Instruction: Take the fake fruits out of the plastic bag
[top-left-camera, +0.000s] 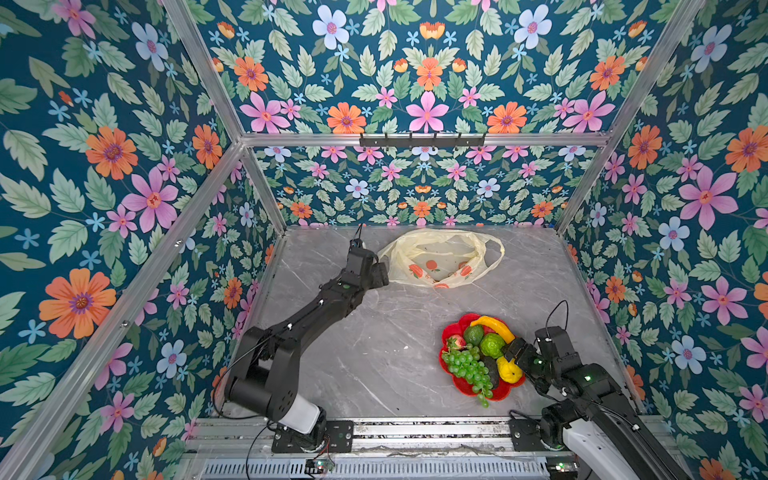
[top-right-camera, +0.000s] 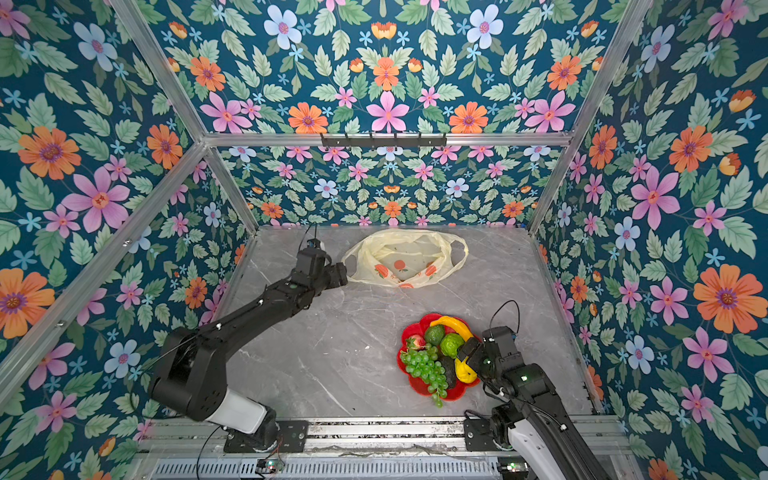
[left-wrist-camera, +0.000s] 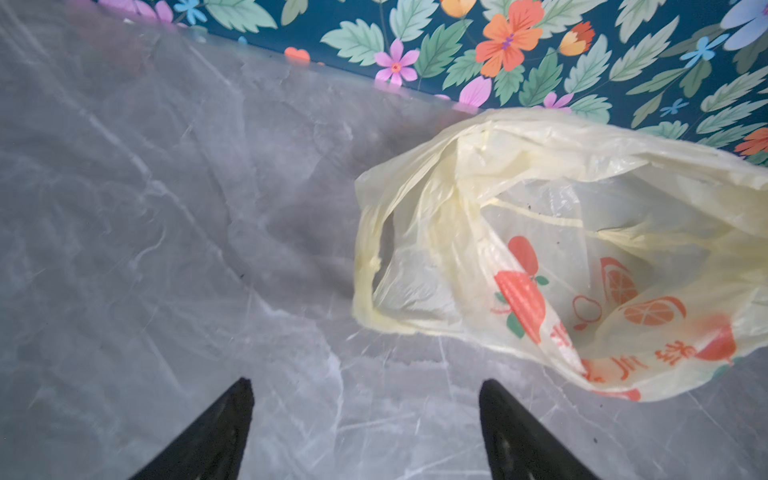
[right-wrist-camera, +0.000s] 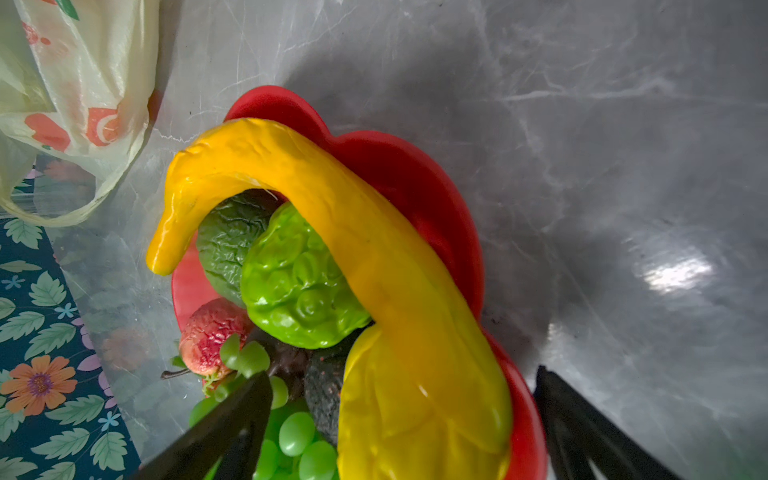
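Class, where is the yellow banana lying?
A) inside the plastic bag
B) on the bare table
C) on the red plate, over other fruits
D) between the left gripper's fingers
C: the banana lies on the red plate, arching over the bumpy green fruit, away from the plastic bag.

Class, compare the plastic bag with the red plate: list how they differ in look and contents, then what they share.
The plastic bag is translucent pale yellow and crumpled; the red plate is opaque and flower-shaped. The bag shows no fruit inside; the plate is heaped with fake fruits. Both lie on the grey table.
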